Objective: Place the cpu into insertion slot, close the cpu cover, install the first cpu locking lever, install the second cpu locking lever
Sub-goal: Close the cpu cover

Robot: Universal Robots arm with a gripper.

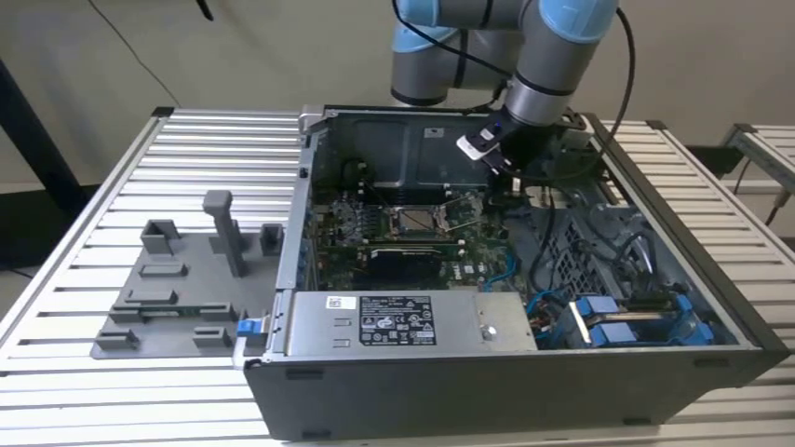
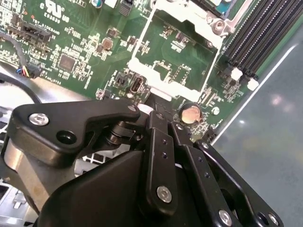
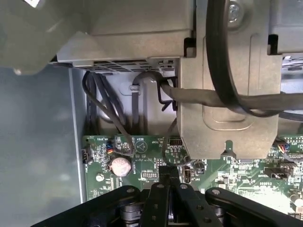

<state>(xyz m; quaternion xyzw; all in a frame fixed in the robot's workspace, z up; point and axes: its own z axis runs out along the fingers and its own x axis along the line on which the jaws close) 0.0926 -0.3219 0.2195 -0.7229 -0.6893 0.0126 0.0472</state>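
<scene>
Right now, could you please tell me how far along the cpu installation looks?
Done: perhaps seating, as the insertion slot shows a grey square in its middle. In hand: nothing visible; the claw is shut, near the coin battery. Left: closing and latching cannot be judged.

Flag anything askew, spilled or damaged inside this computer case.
Nothing stands out. The insertion slot sits square on the green board, the cables lie inside the case, and nothing looks spilled or broken.
</scene>
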